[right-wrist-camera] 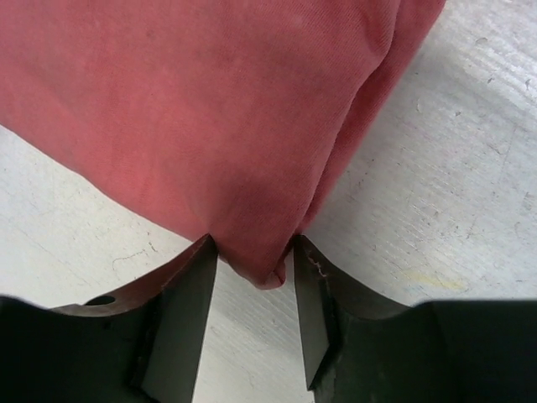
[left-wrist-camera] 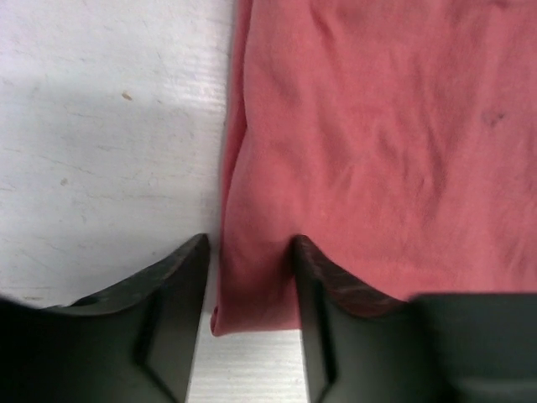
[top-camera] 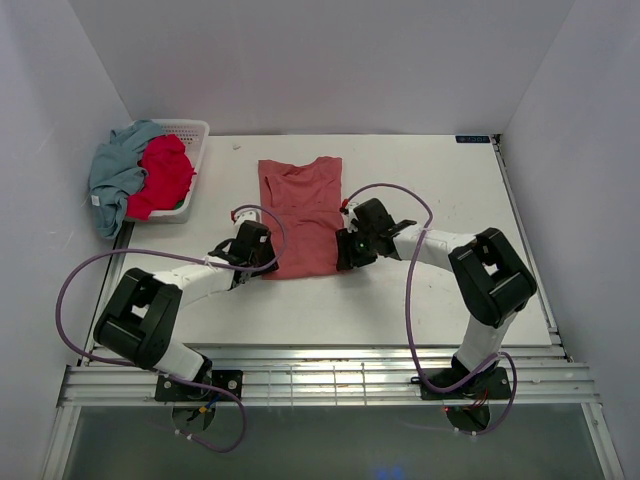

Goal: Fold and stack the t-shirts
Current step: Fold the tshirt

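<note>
Salmon-red shirt [top-camera: 301, 215] lies flat mid-table, its two near corners sitting between the part-open jaws of the left gripper [left-wrist-camera: 250, 277] and right gripper [right-wrist-camera: 254, 273]; both should pinch all layers together, then lift evenly to fold.

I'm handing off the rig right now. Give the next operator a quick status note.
Left gripper: jaws open, straddling the salmon shirt's near-left corner.
Right gripper: jaws open around its near-right corner.
Salmon shirt lies mid-table, sides already folded in.
Crimson shirt and grey-blue shirt sit bunched in the basket.
Left: finish this fold, then fold the other two and stack.
</note>
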Controlling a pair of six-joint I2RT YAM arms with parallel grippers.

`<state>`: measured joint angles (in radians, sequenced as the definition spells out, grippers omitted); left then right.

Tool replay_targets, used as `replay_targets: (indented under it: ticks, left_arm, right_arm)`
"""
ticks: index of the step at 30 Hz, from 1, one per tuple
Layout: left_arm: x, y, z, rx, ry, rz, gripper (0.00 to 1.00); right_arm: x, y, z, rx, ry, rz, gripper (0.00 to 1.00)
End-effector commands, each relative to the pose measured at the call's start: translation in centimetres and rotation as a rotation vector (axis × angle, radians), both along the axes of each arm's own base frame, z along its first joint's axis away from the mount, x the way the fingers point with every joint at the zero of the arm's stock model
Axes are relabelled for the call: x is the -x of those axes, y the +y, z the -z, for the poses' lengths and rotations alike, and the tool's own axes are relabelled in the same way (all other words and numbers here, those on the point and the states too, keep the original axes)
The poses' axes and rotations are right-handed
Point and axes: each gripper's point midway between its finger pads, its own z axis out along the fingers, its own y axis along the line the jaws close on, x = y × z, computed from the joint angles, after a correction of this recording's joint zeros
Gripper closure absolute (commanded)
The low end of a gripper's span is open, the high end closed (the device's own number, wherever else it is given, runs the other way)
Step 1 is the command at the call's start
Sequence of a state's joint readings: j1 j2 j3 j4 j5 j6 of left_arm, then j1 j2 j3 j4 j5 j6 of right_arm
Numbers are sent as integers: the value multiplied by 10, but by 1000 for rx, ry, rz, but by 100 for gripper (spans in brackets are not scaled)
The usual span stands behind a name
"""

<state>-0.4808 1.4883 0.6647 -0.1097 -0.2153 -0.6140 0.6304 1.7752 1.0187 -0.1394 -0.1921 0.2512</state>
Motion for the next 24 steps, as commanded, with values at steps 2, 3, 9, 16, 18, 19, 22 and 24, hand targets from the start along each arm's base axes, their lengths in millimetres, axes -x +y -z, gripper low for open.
replay_targets:
  ticks: [2, 3, 9, 16, 18, 19, 22, 24]
  left_arm:
    - [67, 11, 52, -33, 286, 40, 53]
    - [67, 12, 56, -40, 299, 38, 65]
    - [61, 9, 58, -47, 305, 33, 100]
    - [73, 1, 47, -37, 325, 98, 100]
    - [85, 1, 45, -31, 354, 105, 100]
    - [89, -1, 43, -30, 355, 115, 100]
    - [95, -4, 31, -19, 352, 123, 100]
    - [93, -4, 18, -16, 337, 118, 100]
  right_arm:
    - [0, 2, 9, 10, 24, -9, 60]
    - [0, 2, 11, 12, 27, -11, 63]
    - [2, 3, 13, 12, 35, -23, 90]
    - [23, -10, 1, 53, 48, -64, 92]
    - [35, -17, -4, 63, 67, -73, 92]
    - [40, -19, -6, 66, 77, -77, 92]
    - [52, -25, -15, 71, 90, -85, 92]
    - [51, -24, -28, 58, 69, -84, 92]
